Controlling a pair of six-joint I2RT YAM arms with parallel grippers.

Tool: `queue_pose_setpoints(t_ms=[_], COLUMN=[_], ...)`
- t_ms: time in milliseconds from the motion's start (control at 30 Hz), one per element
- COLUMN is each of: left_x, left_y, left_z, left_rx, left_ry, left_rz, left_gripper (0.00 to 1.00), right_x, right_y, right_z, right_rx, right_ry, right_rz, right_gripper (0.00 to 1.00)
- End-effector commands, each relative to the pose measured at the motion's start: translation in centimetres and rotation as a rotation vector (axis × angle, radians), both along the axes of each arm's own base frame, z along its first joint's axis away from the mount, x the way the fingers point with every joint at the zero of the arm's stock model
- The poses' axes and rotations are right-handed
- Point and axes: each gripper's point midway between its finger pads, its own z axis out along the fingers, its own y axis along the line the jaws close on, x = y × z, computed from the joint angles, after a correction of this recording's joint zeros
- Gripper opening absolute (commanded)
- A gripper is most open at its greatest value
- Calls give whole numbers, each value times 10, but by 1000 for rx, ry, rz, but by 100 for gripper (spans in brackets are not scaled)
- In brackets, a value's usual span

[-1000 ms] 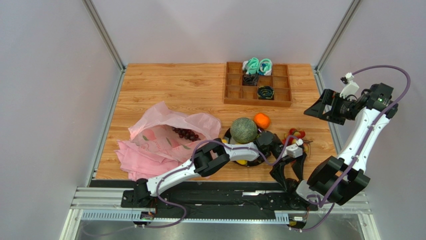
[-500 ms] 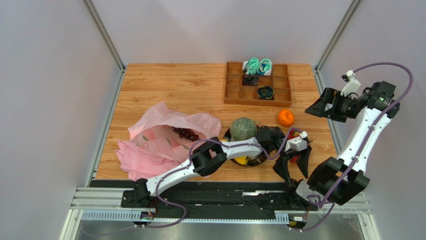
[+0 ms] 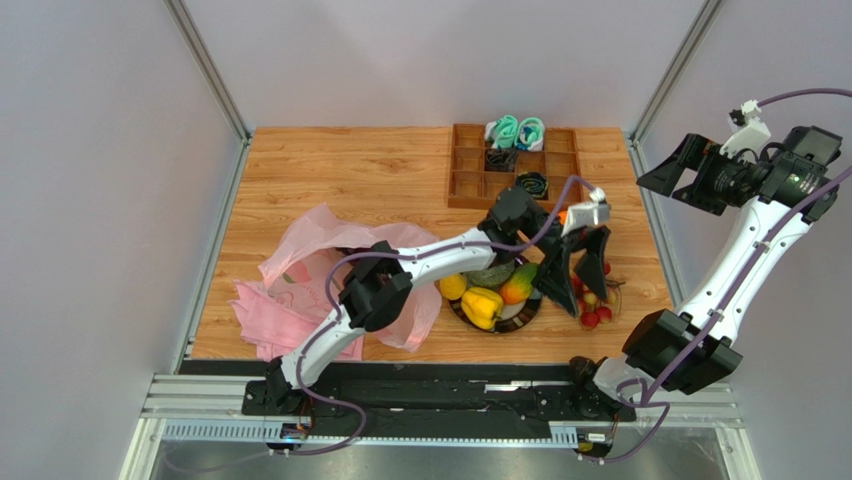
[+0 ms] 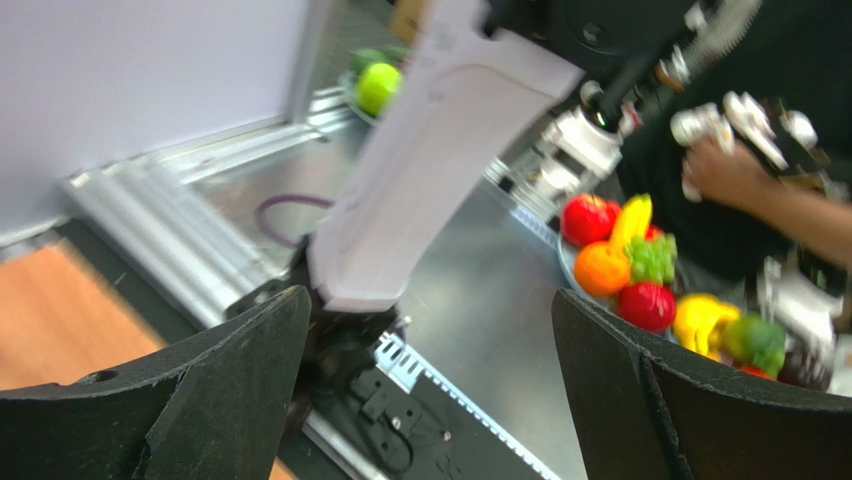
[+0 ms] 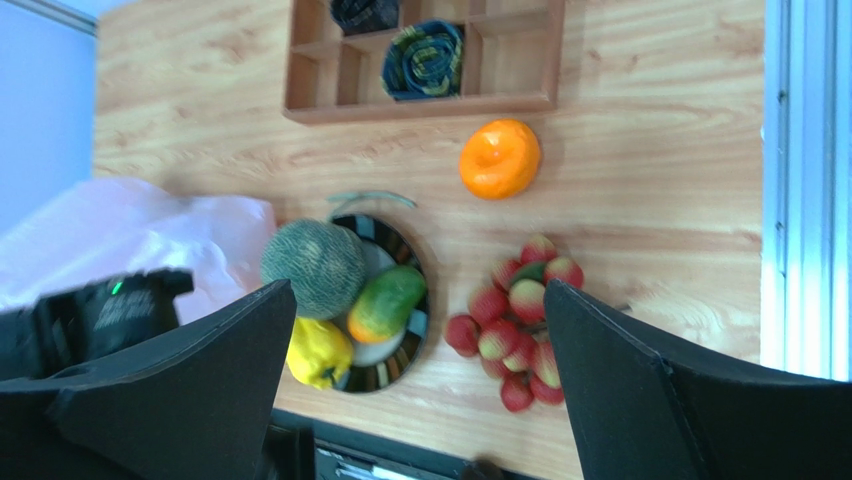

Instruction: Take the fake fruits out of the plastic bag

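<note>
The left gripper (image 3: 573, 272) has risen off the table, jaws wide and empty, above the small red plastic berries (image 5: 515, 335). The glossy orange fake fruit (image 5: 499, 158) has rolled farther right, beside the compartmented wooden tray (image 5: 420, 105). That puts it out of the crinkly translucent pink plastic bag (image 3: 300, 255) at near left. The right gripper (image 3: 683, 180) hangs open and empty.

You have plain grey walls (image 3: 430, 50) on three sides — metal posts (image 3: 205, 65) in the corners, a wood-grain table (image 3: 350, 170) evenly lit.
</note>
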Motion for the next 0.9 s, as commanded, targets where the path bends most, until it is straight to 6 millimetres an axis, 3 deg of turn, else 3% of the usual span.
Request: queue_pose_setpoints(t_ms=[0,33,67,100,133,200,233,300,333,367,400,433,467,533,600,633,667,733,767,800,867], left_x=[91,100,112,140,141,163,161,177,170,177,181,174,178,179,186,184,189,190,192,192,194], left_y=[-4,3,5,3,19,35,55,82,104,121,134,153,165,192,214,226,238,254,260,266,274], left_z=[33,36,44,42,45,55,75,66,89,69,70,92,78,79,68,77,67,65,61,63,48], left_rx=[46,157,150,82,167,159,171,254,232,298,309,255,290,333,377,353,376,366,364,353,388], left_ry=[67,95,47,-98,-132,-253,-269,-271,-275,-251,-256,-269,-277,-310,-352,-369,-386,-426,-461,-482,-512], left_rz=[316,387,467,619,684,826,886,1001,1039,1079,1133,1169,1197,1278,1329,1359,1383,1420,1430,1452,1458], left_gripper=[99,99,99,99,99,99,99,99,99,99,99,99,99,99,99,99,99,99,99,99,99], right_x=[12,8,5,2,-7,-21,-42,-64,-90,-104,-118,-142,-150,-163,-176,-178,-184,-193,-208,-209,-209], right_y=[2,1,-1,-4,-3,10,17,20,30,31,36,44,49,64,82,87,92,100,102,102,104], right_z=[37,31,28,20,8,-16,-44,-84,-112,-133,-148,-172,-180,-193,-201,-203,-209,-216,-225,-230,-232], right_rx=[23,-32,-80,-145,-234,-296,-302,-449,-472,-562,-633,-618,-628,-620,-541,-512,-468,-412,-361,-353,-303], right_ry=[-102,-95,-93,-67,-38,50,176,347,423,431,473,517,517,499,519,526,555,601,668,709,756], right_rz=[-6,31,57,73,157,300,390,536,648,842,985,1089,1162,1289,1320,1317,1327,1347,1379,1353,1358], right_gripper=[100,100,100,100,100,100,100,100,100,100,100,100,100,100,100,100,100,99,98,98,98])
